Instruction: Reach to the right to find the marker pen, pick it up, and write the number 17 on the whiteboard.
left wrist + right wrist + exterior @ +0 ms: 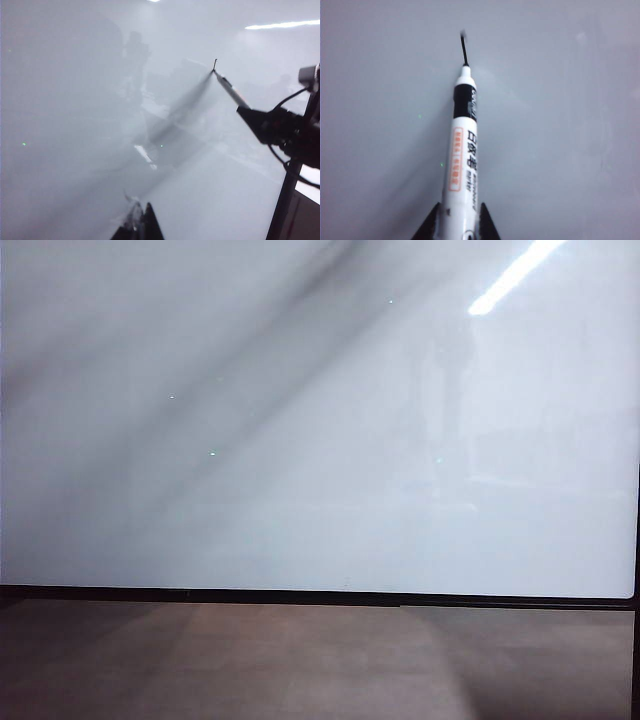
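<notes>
Framing whiteboard (pixel 300 440): brown surface (pixel 300 660) below.

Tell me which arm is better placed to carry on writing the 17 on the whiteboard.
The right arm. Its gripper is shut on the marker pen, whose tip meets the whiteboard at the end of a short black stroke. The left gripper holds nothing and hangs off the board.

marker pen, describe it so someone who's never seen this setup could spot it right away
Start at the whiteboard, the glossy white panel filling most of each view. Against it the right tool holds the marker pen by its lower barrel, tip at the board beside a short black stroke. The pen is a slim white tube with a black band, black lettering and an orange label, the only printed thing here.
</notes>
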You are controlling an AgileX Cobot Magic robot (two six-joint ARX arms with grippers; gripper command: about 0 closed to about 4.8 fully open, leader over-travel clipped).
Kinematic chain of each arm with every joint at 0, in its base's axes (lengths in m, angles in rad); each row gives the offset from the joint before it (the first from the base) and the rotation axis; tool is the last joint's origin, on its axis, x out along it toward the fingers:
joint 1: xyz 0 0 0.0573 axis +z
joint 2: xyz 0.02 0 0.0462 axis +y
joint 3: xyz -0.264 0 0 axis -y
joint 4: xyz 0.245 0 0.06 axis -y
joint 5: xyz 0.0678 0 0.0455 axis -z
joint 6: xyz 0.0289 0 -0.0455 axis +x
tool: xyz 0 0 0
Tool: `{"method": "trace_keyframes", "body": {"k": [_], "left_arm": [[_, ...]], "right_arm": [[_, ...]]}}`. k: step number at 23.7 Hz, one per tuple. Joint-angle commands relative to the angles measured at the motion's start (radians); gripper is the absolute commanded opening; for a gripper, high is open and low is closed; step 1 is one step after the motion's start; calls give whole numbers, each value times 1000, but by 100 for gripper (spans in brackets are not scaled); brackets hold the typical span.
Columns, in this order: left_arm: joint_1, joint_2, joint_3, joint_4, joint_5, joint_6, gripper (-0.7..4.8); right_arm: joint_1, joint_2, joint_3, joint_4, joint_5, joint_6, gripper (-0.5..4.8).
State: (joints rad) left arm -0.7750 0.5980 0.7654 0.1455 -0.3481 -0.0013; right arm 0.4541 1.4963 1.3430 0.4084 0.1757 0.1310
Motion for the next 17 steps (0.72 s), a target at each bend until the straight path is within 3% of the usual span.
{"method": "trace_keyframes", "body": {"k": [1, 17], "left_arm": [[-2, -2, 7, 13, 5, -3, -5], [-2, -2, 7, 10, 5, -3, -5]], "right_arm": [[-2, 1, -31, -23, 29, 25, -4], [6, -20, -111, 15, 5, 54, -4]]}}
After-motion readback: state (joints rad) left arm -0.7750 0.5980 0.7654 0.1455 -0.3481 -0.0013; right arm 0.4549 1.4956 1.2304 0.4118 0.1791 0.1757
